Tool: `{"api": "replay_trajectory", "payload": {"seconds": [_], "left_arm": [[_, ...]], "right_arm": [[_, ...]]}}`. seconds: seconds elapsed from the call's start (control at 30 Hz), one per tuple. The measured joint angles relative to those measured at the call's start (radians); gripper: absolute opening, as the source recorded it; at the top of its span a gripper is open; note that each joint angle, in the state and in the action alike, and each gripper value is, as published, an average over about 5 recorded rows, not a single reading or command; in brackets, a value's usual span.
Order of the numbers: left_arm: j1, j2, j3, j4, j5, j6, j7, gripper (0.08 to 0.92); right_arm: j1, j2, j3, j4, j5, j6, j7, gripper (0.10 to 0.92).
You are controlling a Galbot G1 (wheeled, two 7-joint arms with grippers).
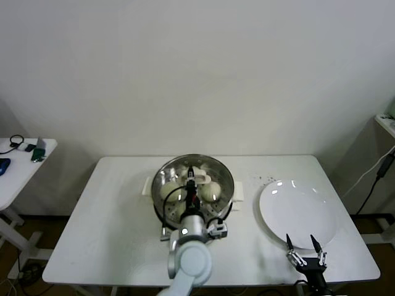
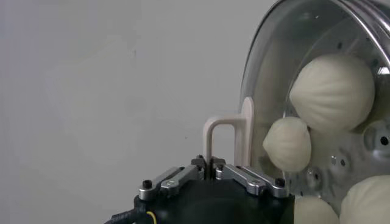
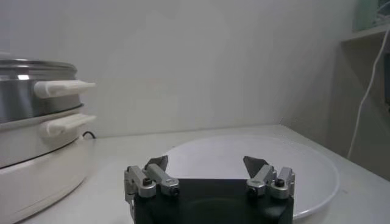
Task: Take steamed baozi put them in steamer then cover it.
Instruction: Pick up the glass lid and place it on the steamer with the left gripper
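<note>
The steel steamer point(image 1: 229, 184) stands mid-table on its white base. A glass lid point(image 1: 208, 170) with a cream loop handle point(image 2: 218, 129) lies over its mouth; whether it rests on the rim I cannot tell. Through the glass I see pale baozi point(image 2: 332, 91), a smaller-looking one point(image 2: 287, 143) and another point(image 2: 365, 201) on the perforated tray. My left gripper point(image 2: 211, 163) is shut on the lid handle, above the pot's centre point(image 1: 192, 179). My right gripper point(image 1: 305, 248) stands open with nothing in it at the table's front right, beside the plate.
A flat white plate point(image 1: 296, 213) lies right of the steamer, with nothing on it. The steamer's white side handles point(image 3: 61, 88) stick out toward the plate. A side table point(image 1: 18, 161) with small items stands far left. A cable point(image 1: 376, 179) hangs at the right.
</note>
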Motion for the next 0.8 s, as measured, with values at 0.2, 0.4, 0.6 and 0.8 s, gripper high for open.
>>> {"api": "replay_trajectory", "payload": {"seconds": [0.2,0.4,0.6,0.8], "left_arm": [[-0.009,0.0,-0.003,0.014,-0.006,0.001,-0.005,0.139],[-0.016,0.0,-0.004,0.028,-0.013,0.001,-0.011,0.139],[-0.016,0.0,-0.004,0.03,-0.022,-0.001,-0.013,0.139],[-0.014,0.0,0.005,0.014,-0.039,0.002,0.001,0.192]], "right_arm": [[-0.003,0.0,0.005,0.006,0.0,0.0,-0.003,0.823],[-0.006,0.0,0.009,0.006,0.001,0.002,-0.004,0.823],[-0.007,0.002,0.01,0.008,0.003,0.004,-0.004,0.823],[-0.006,0.003,0.011,0.014,0.007,-0.002,-0.006,0.823]]}}
